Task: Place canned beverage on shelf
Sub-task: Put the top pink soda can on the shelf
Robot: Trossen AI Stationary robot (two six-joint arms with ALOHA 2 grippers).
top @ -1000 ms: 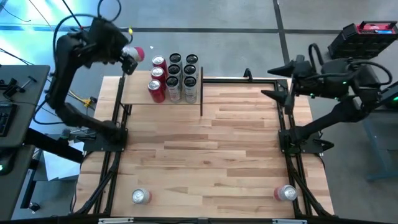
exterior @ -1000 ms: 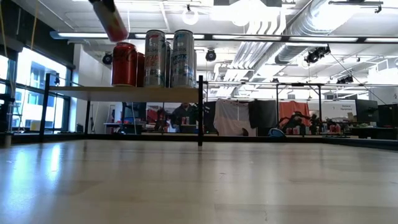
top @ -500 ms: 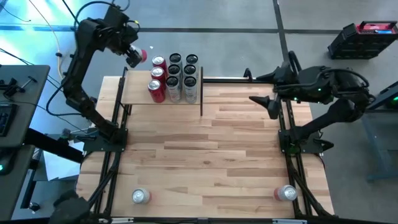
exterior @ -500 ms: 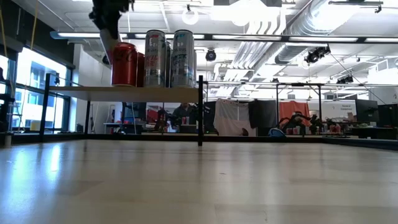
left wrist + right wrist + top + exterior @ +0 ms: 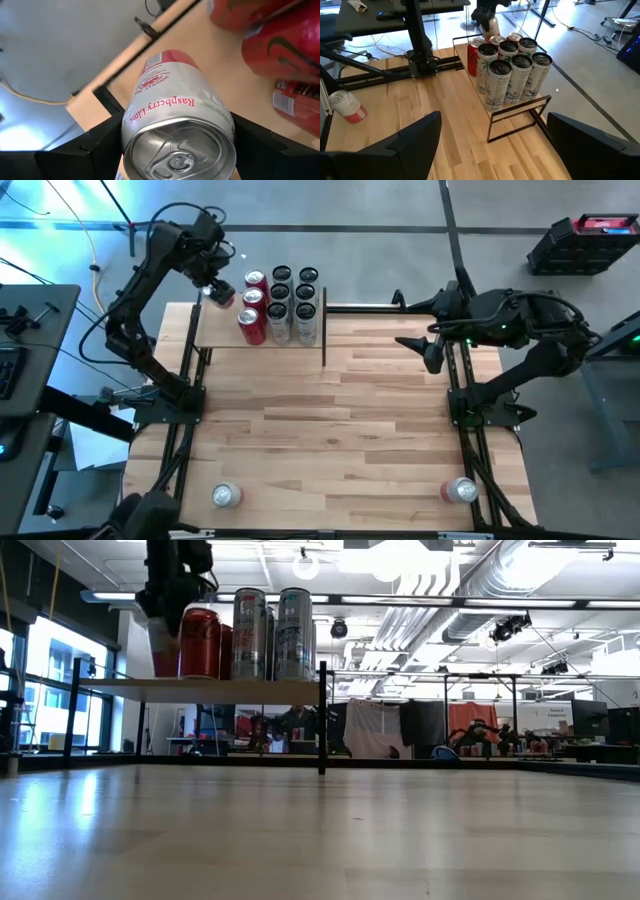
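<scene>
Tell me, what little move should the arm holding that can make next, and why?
Probably lower it a little. The left gripper holds the Raspberry Lime can at the shelf beside the red cans, and the low view seems to show its base near the board, so lowering before letting go looks safest.

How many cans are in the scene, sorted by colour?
Tall silver cans: 6
Red cans: 3
Silver-and-pink cans: 3
Total: 12
</scene>
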